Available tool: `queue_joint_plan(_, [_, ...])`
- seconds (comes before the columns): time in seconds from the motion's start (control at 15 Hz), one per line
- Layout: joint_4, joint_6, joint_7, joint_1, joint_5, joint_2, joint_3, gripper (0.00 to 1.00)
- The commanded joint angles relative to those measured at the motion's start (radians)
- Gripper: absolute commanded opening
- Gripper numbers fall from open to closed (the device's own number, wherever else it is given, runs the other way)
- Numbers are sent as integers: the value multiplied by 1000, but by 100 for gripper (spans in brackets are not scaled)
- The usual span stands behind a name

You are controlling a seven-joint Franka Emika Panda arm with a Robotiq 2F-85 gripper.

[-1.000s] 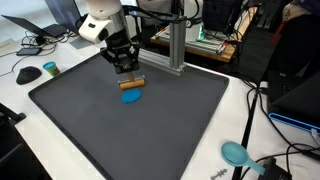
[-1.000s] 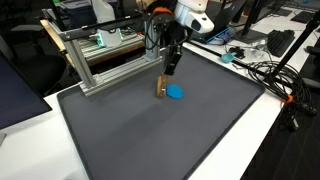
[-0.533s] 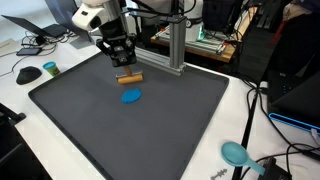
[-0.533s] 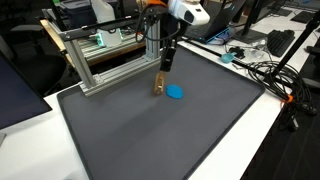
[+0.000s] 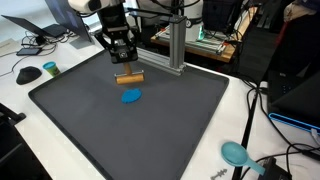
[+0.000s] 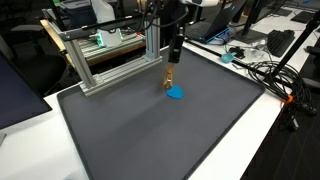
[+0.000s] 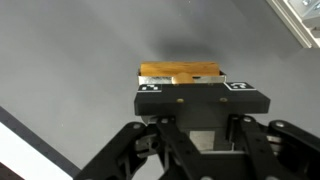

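Note:
My gripper [image 5: 124, 66] is shut on a small brown wooden roller [image 5: 129, 77] and holds it a little above the dark grey mat [image 5: 90, 125]. A flat blue disc [image 5: 131, 97] lies on the mat just in front of the roller, apart from it. In an exterior view the gripper [image 6: 173, 64] hangs from above with the roller [image 6: 171, 77] at its tips and the disc [image 6: 176, 92] just below. In the wrist view the roller [image 7: 170, 71] shows beyond the black gripper body, with its shadow on the mat; the fingertips are hidden.
An aluminium frame [image 6: 110, 60] stands at the mat's back edge, close to the arm. A teal object [image 5: 236, 153] and cables lie on the white table off the mat's corner. A dark mouse [image 5: 27, 74] sits beside the mat.
The gripper has risen, carrying the wooden roller away from the blue disc. The disc has stayed put.

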Motion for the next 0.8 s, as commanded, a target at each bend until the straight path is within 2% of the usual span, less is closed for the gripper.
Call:
queue_joint_plan(0.0, [-11,0,28,11,1,-17,2,22])
queue_joint_plan(0.73, [-3,79,57,11,10,9,6,22])
